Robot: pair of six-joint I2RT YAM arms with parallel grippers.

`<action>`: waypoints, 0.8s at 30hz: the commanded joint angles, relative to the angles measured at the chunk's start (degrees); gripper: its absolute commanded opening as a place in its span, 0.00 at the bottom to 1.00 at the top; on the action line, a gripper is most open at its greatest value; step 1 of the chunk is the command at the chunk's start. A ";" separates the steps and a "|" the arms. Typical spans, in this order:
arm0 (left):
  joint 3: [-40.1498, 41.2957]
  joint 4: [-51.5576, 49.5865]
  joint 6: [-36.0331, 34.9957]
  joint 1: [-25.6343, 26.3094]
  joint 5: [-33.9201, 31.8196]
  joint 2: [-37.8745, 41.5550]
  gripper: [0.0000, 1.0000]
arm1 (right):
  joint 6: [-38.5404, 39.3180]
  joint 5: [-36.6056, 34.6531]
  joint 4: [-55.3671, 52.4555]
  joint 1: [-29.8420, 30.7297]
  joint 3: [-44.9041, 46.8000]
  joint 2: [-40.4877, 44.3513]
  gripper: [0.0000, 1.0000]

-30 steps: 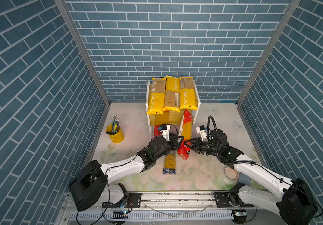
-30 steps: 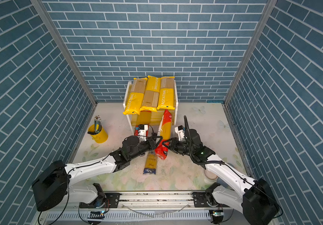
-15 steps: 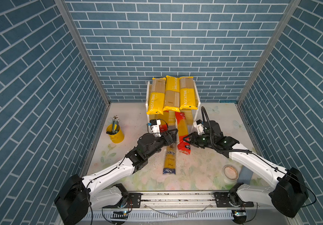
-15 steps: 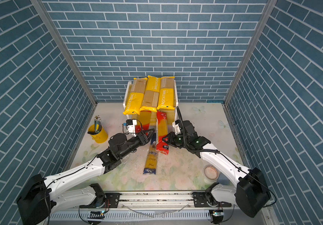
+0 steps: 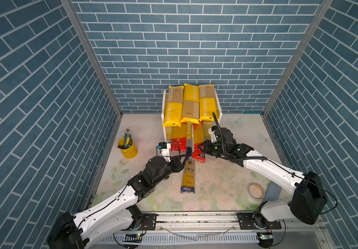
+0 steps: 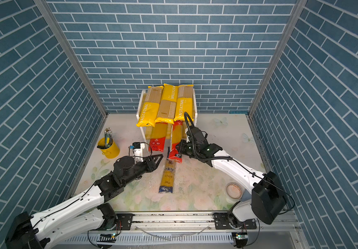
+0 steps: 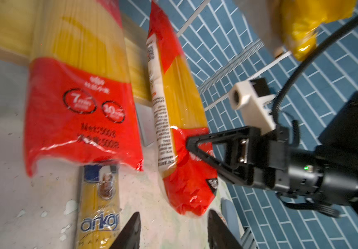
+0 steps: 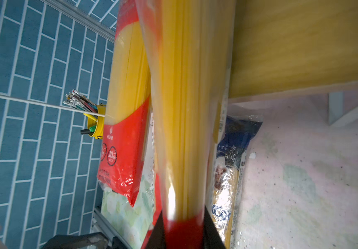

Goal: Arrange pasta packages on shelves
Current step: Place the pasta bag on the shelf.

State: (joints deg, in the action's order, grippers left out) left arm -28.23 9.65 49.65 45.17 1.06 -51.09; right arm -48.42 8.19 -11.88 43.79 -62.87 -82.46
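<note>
Three PASTATIME bags (image 5: 192,105) atop rack (image 5: 164,112); right fingers (image 8: 213,237) tight on red bag (image 5: 197,153), left fingers (image 7: 130,232) apart, empty.

We get bright, even overhead light in both top views, sharp throughout, w/ only soft shadows on the table (image 5: 216,185). Left wrist view: motion blur smears the red-ended bag (image 7: 81,120) and its print. Right wrist view: nearest bag (image 8: 182,107) out of focus, w/ a white glare spot.
</note>
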 commanded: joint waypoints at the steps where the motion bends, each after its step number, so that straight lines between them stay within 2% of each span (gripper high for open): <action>1: 1.31 -1.51 -0.87 -0.34 -0.91 0.39 0.51 | 6.20 -6.89 6.28 1.15 -7.97 -0.65 0.05; 8: 2.56 1.41 0.47 -0.20 0.56 -2.13 0.51 | 6.52 -9.14 5.92 1.60 -13.52 -4.96 0.08; 15: 1.97 6.61 1.64 0.18 3.08 -7.64 0.51 | 6.76 -10.25 2.59 1.55 -18.47 -9.73 0.33; 18: 0.75 8.04 1.52 0.51 4.02 -9.74 0.51 | 7.43 -8.80 1.41 1.56 -19.47 -10.15 0.39; 24: -1.96 9.99 0.61 0.84 4.92 -13.30 0.51 | 7.91 -6.48 1.17 1.65 -14.52 -5.78 0.41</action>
State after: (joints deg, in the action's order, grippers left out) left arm -27.70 16.73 51.13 45.74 5.13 -63.37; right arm -43.59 0.67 -15.29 45.58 -77.21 -92.20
